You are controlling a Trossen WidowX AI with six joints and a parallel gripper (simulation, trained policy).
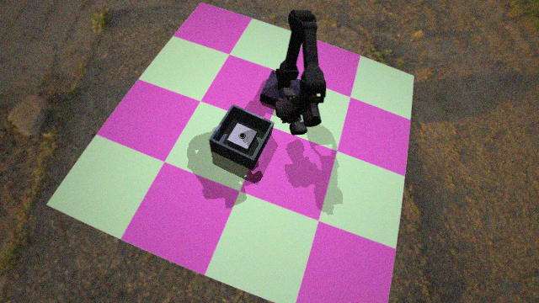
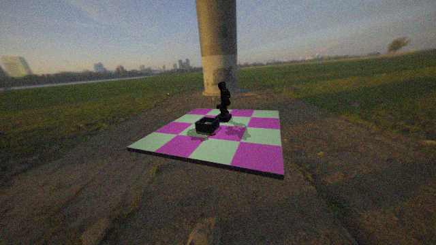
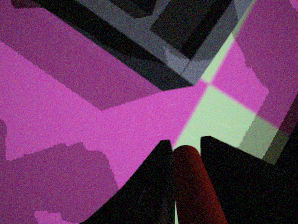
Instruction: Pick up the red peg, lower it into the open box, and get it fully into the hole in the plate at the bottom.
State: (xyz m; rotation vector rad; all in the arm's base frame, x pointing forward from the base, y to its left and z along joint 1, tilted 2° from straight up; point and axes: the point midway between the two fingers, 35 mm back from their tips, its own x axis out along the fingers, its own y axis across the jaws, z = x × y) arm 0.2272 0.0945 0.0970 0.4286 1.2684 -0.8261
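The red peg [image 3: 196, 185] shows in the wrist view between the two dark fingers, its rounded end near the fingertips. My gripper [image 3: 185, 147] [image 1: 305, 122] is shut on it, above the mat to the right of the box in the top view. The peg is hidden in the top and exterior views. The open dark box [image 1: 232, 156] [image 2: 204, 128] stands on the mat; its near corner shows at the top of the wrist view. The pale plate [image 1: 240, 128] lies at the bottom of the box, with its dark round hole [image 1: 242, 135] showing and no peg in it.
The checkered mat [image 1: 168, 223] [image 2: 218, 150] has magenta and pale green squares. The arm's dark base [image 1: 269, 93] stands behind the box, close to its back right side. The box walls rise around the plate. Shadows of the arm fall across the mat.
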